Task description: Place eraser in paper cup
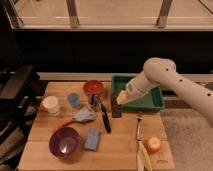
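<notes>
Tool [119,100] sits right of frame centre, at the end of a white arm [170,82] that comes in from the right edge. It is clenched on the eraser [116,110], gripping its upper end.

Eraser: one, black and flat. Long axis runs up-down in the frame and the free end points down at the worktop [120,145]. It hangs just off the left edge of the green tray [150,102]. Cannot tell whether the lower end touches the wood.

Just left of the eraser is one long black-handled utensil [104,117], lying nearly parallel to it. Up-left of that is one red-orange bowl [93,88], at the worktop's far edge.

Below-right of the tool is one fork [139,126], long axis up-down. Below it are one round orange fruit [153,145] and one banana [144,160], in the lower right corner.

Further left is one crumpled blue cloth [85,116], with one small blue cup [73,99] above it.

Paper cup [50,105]: one, cream, upright, at centre-left of the frame. It is well apart from the eraser, with the blue cup between them.

Lower left holds one purple bowl [64,141], with one blue-grey sponge [92,139] just to its right.

Writing or labels: cannot tell on any item.
</notes>
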Controlling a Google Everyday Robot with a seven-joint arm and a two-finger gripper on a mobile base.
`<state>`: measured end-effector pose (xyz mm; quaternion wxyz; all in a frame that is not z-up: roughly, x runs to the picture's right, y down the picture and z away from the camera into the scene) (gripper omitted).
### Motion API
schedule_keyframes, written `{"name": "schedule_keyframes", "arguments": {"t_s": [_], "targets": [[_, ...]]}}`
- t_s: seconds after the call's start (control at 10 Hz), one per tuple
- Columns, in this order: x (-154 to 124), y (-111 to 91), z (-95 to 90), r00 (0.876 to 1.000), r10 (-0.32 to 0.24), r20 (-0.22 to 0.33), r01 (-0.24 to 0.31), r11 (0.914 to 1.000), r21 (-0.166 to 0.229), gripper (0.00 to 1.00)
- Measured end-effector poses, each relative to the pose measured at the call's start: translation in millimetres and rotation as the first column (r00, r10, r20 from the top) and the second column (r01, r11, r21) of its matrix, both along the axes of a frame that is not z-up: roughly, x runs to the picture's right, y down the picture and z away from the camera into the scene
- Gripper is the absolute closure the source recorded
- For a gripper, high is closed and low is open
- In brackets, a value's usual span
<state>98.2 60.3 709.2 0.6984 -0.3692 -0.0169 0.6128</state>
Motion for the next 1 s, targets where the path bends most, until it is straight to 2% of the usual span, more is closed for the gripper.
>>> {"name": "schedule_keyframes", "arguments": {"t_s": [0.4, 0.6, 0.8, 1.0], "targets": [[-1, 0, 0.4, 1.000, -0.001, 0.000, 0.001, 1.0000, 0.001, 1.00], [-7, -10, -2.5, 0.999, -0.007, 0.047, 0.004, 0.9986, 0.054, 1.00], [-36, -31, -10.1, 0.992, -0.046, 0.114, 0.031, 0.9909, 0.131, 1.00], [-88, -53, -17.0, 0.976, -0.106, 0.192, 0.059, 0.9698, 0.237, 1.00]]}}
